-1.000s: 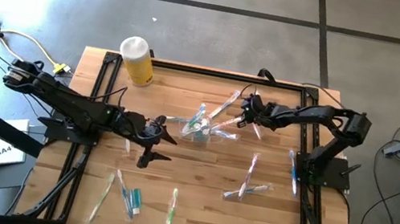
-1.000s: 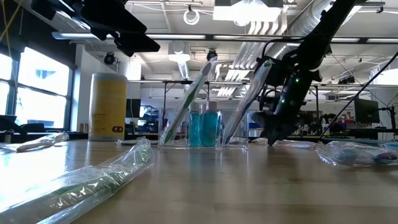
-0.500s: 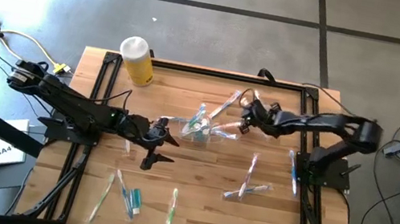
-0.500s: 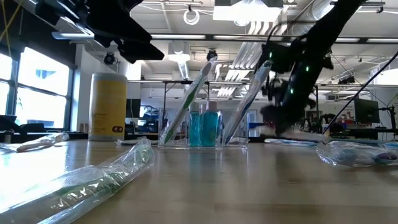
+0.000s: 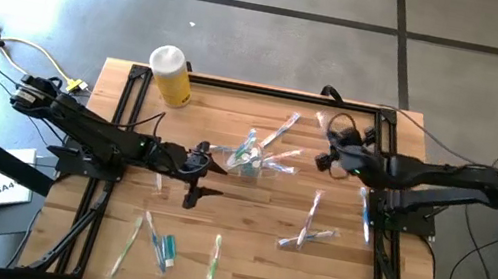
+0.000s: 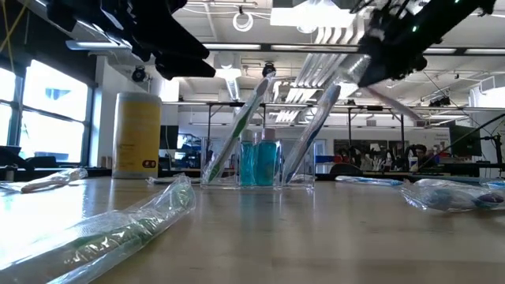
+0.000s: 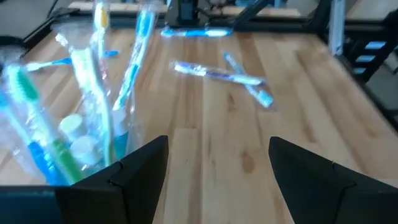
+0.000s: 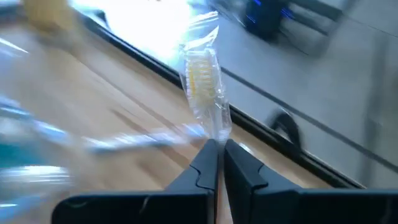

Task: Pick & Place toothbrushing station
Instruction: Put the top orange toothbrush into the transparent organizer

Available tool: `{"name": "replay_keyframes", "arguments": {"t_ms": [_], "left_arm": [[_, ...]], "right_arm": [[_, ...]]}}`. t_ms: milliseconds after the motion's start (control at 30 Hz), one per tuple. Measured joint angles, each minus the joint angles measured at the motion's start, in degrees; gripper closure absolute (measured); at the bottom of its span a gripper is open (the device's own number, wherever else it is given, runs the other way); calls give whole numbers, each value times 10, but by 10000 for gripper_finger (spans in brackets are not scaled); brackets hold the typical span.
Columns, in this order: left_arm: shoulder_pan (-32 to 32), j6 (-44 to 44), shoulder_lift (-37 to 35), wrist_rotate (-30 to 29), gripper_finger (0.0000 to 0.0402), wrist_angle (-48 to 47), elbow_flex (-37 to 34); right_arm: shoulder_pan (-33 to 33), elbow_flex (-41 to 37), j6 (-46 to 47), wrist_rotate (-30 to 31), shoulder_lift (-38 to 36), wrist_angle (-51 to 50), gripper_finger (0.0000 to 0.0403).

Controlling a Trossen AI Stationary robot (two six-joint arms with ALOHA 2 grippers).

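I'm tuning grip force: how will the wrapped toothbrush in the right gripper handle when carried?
The wrapped toothbrush probably stays stiff: it stands straight up from the shut right gripper. Its glossy clear wrapper looks slippery, so it may slide or pivot. Held only at one end, it seems light.

We are viewing a wooden tabletop [image 5: 241,250] standing on a grey concrete floor [image 5: 249,18] crossed by dark seams. Ceiling lamps [image 6: 304,14] are shining over exposed ducts [image 6: 379,35]. Windows [image 6: 47,106] are admitting daylight on one side.
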Motion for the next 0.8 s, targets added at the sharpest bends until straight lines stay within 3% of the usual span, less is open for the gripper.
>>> {"name": "replay_keyframes", "arguments": {"t_ms": [100, 233, 467, 800], "left_arm": [[0, -8, 4, 9, 130, 21, 0], [0, 6, 4, 19, 130, 64, 0], [0, 51, 5, 22, 130, 177, 0], [0, 104, 88, 38, 130, 377, 7]], "right_arm": [[65, 0, -40, -18, -33, 45, 399], [154, 0, -94, -86, -47, 123, 402], [271, 1, -194, -147, 6, 293, 403], [257, 1, -306, -199, 132, 513, 401]]}}
